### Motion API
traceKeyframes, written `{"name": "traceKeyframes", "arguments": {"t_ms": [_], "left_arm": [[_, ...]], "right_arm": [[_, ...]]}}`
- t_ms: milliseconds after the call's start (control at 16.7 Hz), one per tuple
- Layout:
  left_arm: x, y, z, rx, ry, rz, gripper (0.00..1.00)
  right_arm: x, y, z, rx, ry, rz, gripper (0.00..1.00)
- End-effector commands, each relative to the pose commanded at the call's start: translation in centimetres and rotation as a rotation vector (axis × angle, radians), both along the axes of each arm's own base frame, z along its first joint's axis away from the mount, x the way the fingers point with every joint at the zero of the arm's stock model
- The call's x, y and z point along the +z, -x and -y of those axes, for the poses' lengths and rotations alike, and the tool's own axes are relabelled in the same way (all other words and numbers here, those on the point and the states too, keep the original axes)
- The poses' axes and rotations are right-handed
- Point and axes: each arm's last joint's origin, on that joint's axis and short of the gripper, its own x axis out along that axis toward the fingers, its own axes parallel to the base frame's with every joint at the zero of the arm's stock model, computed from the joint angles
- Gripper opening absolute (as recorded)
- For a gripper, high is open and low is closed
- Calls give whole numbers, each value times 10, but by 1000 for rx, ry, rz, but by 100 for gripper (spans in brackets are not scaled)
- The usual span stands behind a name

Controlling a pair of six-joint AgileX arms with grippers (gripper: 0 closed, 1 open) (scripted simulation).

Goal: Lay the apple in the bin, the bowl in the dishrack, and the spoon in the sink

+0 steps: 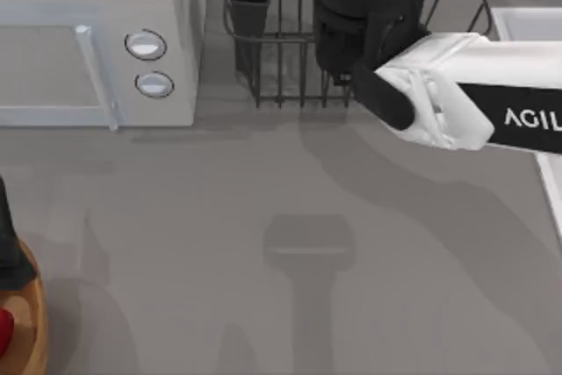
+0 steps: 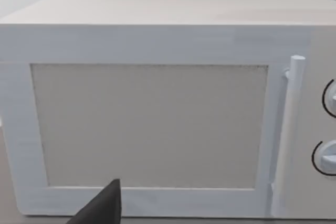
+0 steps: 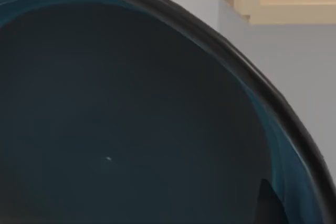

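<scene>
One bowl [image 3: 131,119] sits against right fingers [image 3: 268,203], over dishrack [image 1: 281,59].

Grey table [image 1: 219,217], white microwave [image 1: 97,41], pale wall [image 3: 294,61]

A white microwave [image 2: 157,108] front, with handle [image 2: 291,129] and knobs [image 2: 328,156].
</scene>
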Motion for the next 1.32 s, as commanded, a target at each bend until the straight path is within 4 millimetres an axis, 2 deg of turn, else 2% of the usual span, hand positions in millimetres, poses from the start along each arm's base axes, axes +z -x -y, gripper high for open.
{"name": "traceKeyframes", "arguments": {"t_ms": [180, 480, 1260, 1320], "left_arm": [[0, 0, 0, 0, 0, 0, 100], [0, 0, 0, 0, 0, 0, 100], [0, 0, 0, 0, 0, 0, 100], [0, 0, 0, 0, 0, 0, 100]], "right_arm": [[-31, -24, 16, 1, 6, -8, 0], [-34, -26, 18, 2, 6, -9, 0], [-34, -26, 18, 2, 6, -9, 98], [-34, -26, 18, 2, 6, -9, 100]]}}
